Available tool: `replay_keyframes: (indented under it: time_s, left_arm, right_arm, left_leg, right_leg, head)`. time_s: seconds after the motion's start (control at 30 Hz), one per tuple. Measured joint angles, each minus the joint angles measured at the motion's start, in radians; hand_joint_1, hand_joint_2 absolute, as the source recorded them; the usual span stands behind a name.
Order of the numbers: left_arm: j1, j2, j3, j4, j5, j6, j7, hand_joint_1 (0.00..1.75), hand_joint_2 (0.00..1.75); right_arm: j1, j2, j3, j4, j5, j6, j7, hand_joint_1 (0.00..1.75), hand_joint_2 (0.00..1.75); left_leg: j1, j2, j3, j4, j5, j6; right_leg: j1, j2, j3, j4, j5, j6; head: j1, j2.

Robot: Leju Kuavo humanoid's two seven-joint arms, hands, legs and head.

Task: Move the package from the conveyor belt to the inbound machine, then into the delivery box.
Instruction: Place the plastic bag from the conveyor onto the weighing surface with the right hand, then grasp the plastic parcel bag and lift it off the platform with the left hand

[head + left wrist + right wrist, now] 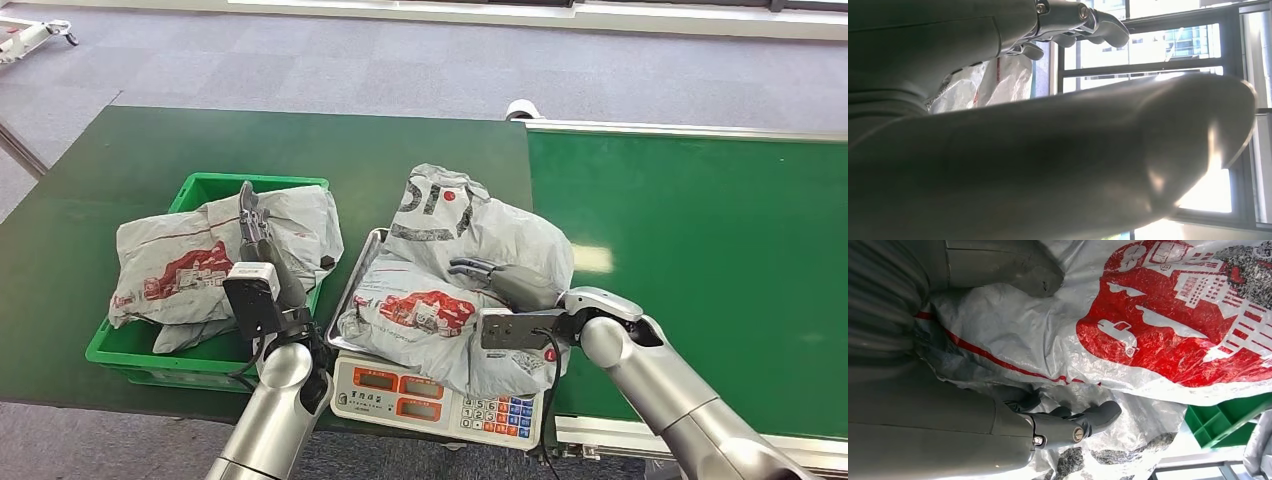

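The grey package (440, 290) with red print lies on the tray of the weighing scale (435, 398) at the desk's (130, 170) front edge. The right hand (510, 283) grips it, fingers (1088, 422) curled into the plastic. The left hand (255, 235) hangs with fingers loosely apart, holding nothing, over the green bin (200, 190) by another package (170, 265).

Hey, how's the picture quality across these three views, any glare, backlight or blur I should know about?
Head view: even light, sharp, with a pale glare patch on the conveyor belt. Left wrist view: strongly backlit by bright windows, so the left hand is dark and the near thumb blurred. Right wrist view: the package print is crisp, while the right hand is shadowed.
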Motion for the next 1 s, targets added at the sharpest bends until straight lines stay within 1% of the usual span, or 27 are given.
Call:
replay_keyframes:
  time_s: [0.03,0.13,0.23,0.27,0.3,0.37,0.4,0.5,0.57,0.67,0.77,0.83,1.0]
  left_arm:
    - [0.000,0.000,0.000,0.000,0.000,0.001,0.000,0.00,0.00]
    - [0.001,0.000,0.000,-0.001,0.000,0.006,0.000,0.00,0.00]
    - [0.002,0.000,0.000,-0.001,0.000,0.007,0.000,0.00,0.00]
    - [0.003,0.000,0.000,-0.002,0.000,0.007,0.000,0.00,0.00]
    - [0.005,0.000,0.000,-0.002,0.000,0.005,0.000,0.00,0.00]
    - [0.008,-0.001,0.000,-0.003,0.000,-0.002,0.000,0.00,0.00]
    - [0.008,-0.002,0.000,-0.002,-0.001,-0.007,0.000,0.00,0.00]
    - [0.006,-0.003,0.000,0.000,-0.001,-0.012,0.000,0.00,0.00]
    - [0.003,-0.004,0.000,0.002,-0.001,-0.012,0.000,0.00,0.00]
    - [-0.001,-0.005,0.000,0.005,0.001,-0.017,0.000,0.00,0.00]
    - [-0.004,-0.006,0.000,0.008,0.003,-0.028,0.000,0.00,0.00]
    - [-0.005,-0.007,0.000,0.010,0.003,-0.032,0.000,0.00,0.00]
    - [-0.007,-0.009,0.000,0.012,0.003,-0.032,0.000,0.00,0.00]
  right_arm:
    - [-0.001,0.000,0.002,0.002,-0.001,-0.013,-0.002,0.00,1.75]
    - [0.001,0.000,0.003,0.002,-0.005,-0.094,-0.024,0.00,1.75]
    - [0.004,0.000,0.001,-0.001,-0.009,-0.139,-0.039,0.00,1.75]
    - [0.011,0.001,-0.006,-0.011,-0.016,-0.184,-0.054,0.00,1.75]
    - [0.036,0.004,-0.032,-0.052,-0.039,-0.269,-0.083,0.00,1.75]
    - [0.104,0.013,-0.101,-0.158,-0.100,-0.430,-0.146,0.00,1.75]
    - [0.146,0.020,-0.141,-0.222,-0.139,-0.481,-0.176,0.00,1.75]
    - [0.247,0.043,-0.239,-0.360,-0.248,-0.508,-0.239,0.00,1.75]
    - [0.294,0.061,-0.301,-0.430,-0.291,-0.518,-0.256,0.00,1.75]
    - [0.338,0.082,-0.377,-0.490,-0.309,-0.535,-0.260,0.00,1.75]
    - [0.368,0.098,-0.426,-0.530,-0.308,-0.556,-0.261,0.00,1.75]
    - [0.387,0.106,-0.447,-0.557,-0.294,-0.599,-0.261,0.00,1.75]
    - [0.433,0.133,-0.512,-0.585,-0.274,-0.778,-0.262,0.00,1.75]
  left_leg:
    - [0.000,0.000,0.000,0.000,0.000,0.000]
    - [0.000,0.000,0.000,0.000,0.000,0.000]
    - [0.000,0.000,0.000,0.000,0.000,0.000]
    - [0.000,0.000,0.000,0.000,0.000,0.000]
    - [0.000,0.000,0.000,0.000,0.000,0.000]
    - [0.000,0.000,0.000,0.000,0.000,0.000]
    - [0.000,-0.001,0.000,0.000,0.000,0.000]
    - [0.000,-0.003,-0.001,0.000,-0.001,0.000]
    - [0.000,-0.002,-0.001,0.000,-0.001,0.000]
    - [0.000,-0.002,-0.001,0.000,-0.001,0.000]
    - [0.000,-0.002,-0.001,0.000,-0.001,0.000]
    - [0.000,-0.002,-0.001,0.000,0.000,0.000]
    - [0.000,-0.002,-0.001,0.000,0.000,0.000]
  right_leg:
    - [0.000,0.000,0.000,0.000,0.000,0.000]
    - [0.000,0.000,0.000,0.000,0.000,0.000]
    - [0.000,0.000,0.000,0.000,0.000,0.000]
    - [0.000,0.000,0.000,0.000,0.000,0.000]
    - [0.000,0.000,0.000,0.000,0.000,0.000]
    - [0.000,0.000,0.000,0.000,0.000,0.000]
    - [0.000,-0.001,-0.001,0.000,-0.001,0.000]
    - [0.000,-0.002,-0.001,0.000,-0.002,0.000]
    - [0.000,-0.002,-0.001,0.000,-0.002,0.000]
    - [0.000,-0.001,-0.001,0.000,-0.001,0.000]
    - [0.000,-0.001,-0.001,0.000,-0.001,0.000]
    - [0.000,-0.001,-0.001,0.000,-0.001,0.000]
    - [0.000,-0.001,-0.001,0.000,-0.001,0.000]
  head:
    - [0.000,0.000]
    - [0.000,0.000]
    - [0.000,0.000]
    - [0.000,0.000]
    - [0.000,0.000]
    - [0.000,0.000]
    - [0.000,0.000]
    - [0.000,0.000]
    - [0.000,0.000]
    - [0.000,0.000]
    - [0.000,0.000]
    - [0.000,0.000]
    - [0.000,0.000]
